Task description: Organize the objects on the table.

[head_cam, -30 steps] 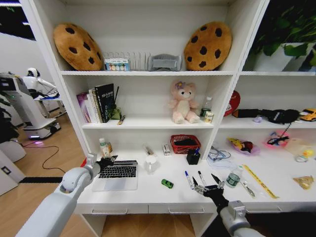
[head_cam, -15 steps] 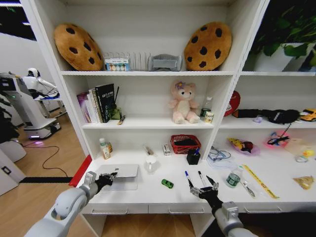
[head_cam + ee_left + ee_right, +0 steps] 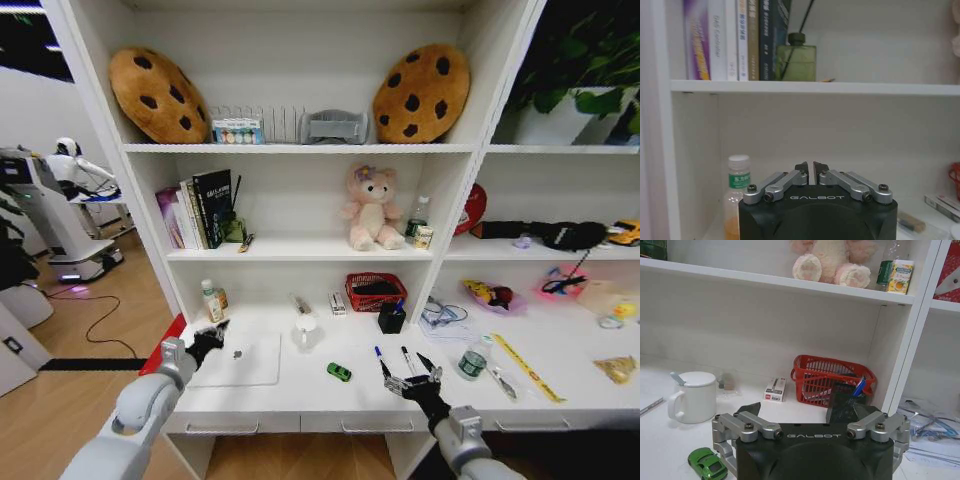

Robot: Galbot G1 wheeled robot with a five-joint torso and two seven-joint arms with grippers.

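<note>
Left tool (image 3: pixel 213 333), fingers nearly touching and holding nothing, is seen at the back left corner of the flat silver laptop (image 3: pixel 240 360), whose lid, half raised before, is now shut on the long white table (image 3: pixel 330 395). Right tool (image 3: pixel 412 381) is spread wide and empty beside the pens (image 3: pixel 395 362).
</note>
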